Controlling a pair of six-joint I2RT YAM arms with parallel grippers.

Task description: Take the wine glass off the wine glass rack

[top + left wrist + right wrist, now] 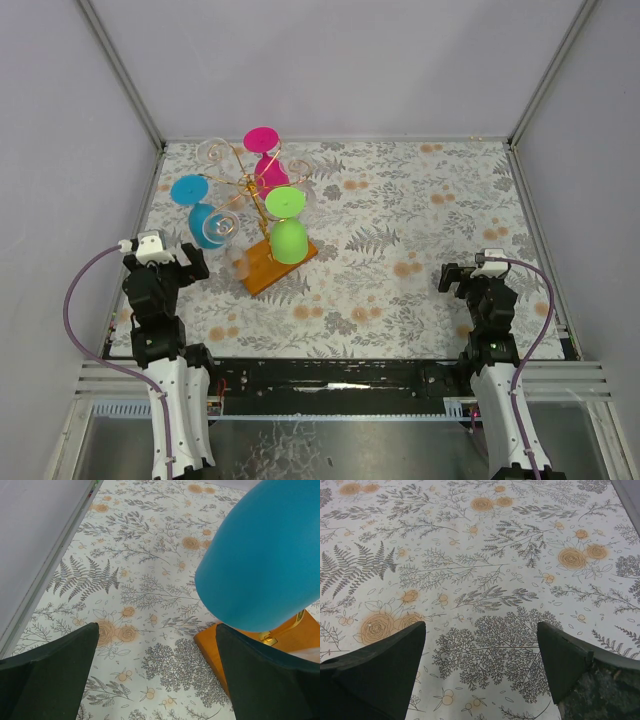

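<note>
Top external view, nearest first: my two arms stand at the near edge of the floral cloth [420, 230]. My right gripper [476, 280] hangs over the near right part of the cloth, jaws spread wide with nothing between them. Its wrist view shows only printed ferns and roses there. My left gripper [197, 262] sits at the near left, jaws just as wide and holding nothing.

Just beyond it stands the wine glass rack [262, 275], its orange-brown wooden base lying at an angle on the left half of the cloth. In the left wrist view the bowl of the blue wine glass [260, 555] hangs upside down over a corner of that base, close ahead of my fingers. To its right hangs the green wine glass [290, 240], also upside down. Clear glasses [218, 228] hang among the gold wire arms. Farthest back on the rack is the pink wine glass [263, 140].
</note>
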